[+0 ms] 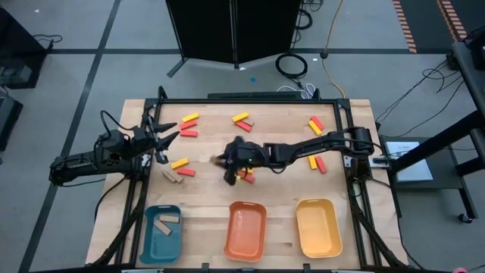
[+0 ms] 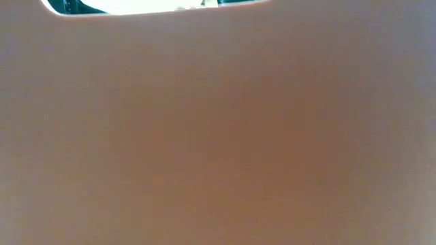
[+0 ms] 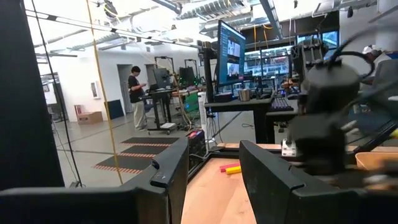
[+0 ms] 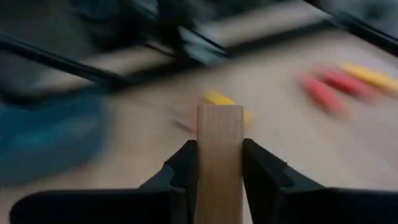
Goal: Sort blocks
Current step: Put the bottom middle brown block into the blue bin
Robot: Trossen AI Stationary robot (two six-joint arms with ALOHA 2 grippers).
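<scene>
A tan block (image 4: 219,163) is clamped between the right gripper (image 1: 229,171)'s fingers at table centre, about twelve o'clock from the orange tray (image 1: 245,229), while the left gripper (image 1: 161,139), jaws parted and empty, hovers at nine o'clock.

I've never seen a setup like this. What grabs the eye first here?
Probably the three bright trays along the table's near edge: the blue tray with tan pieces in it, the orange tray and the yellow tray. Next, the right gripper over the table's middle, its jaws clamped on a tan block. Red and yellow blocks lie scattered across the far half, while the left gripper waits, open and empty, at the left edge.
</scene>
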